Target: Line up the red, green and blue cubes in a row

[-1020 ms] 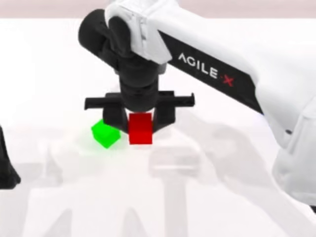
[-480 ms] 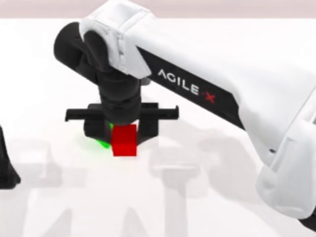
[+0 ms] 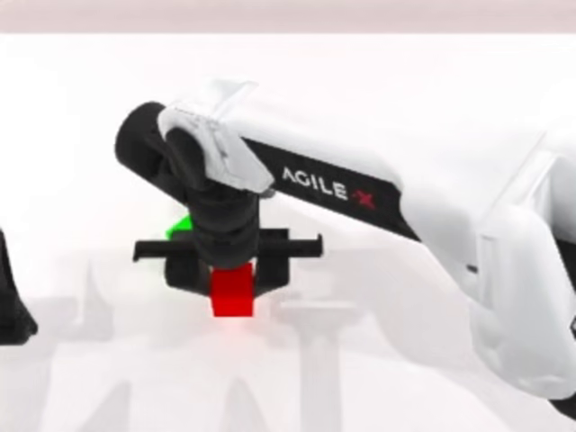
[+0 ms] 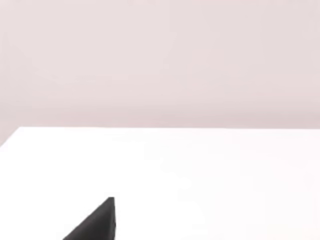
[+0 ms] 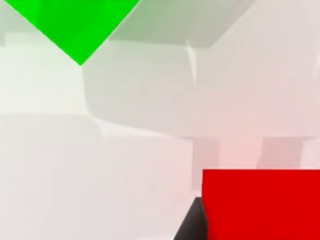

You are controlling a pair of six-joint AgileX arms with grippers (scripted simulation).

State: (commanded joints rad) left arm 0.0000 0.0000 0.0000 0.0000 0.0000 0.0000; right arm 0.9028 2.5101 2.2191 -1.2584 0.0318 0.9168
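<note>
Red cube (image 3: 232, 292) now lower, jaws clamped.

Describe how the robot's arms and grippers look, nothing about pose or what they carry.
The right arm has bulky white shells over black cylindrical joints, with a black band bearing white "AGILE" lettering and a red X. Its right gripper is black, a wide flat crossbar with two stubby fingers below. Of the left arm, only a black part shows at the top view's left edge. No cables are visible.
</note>
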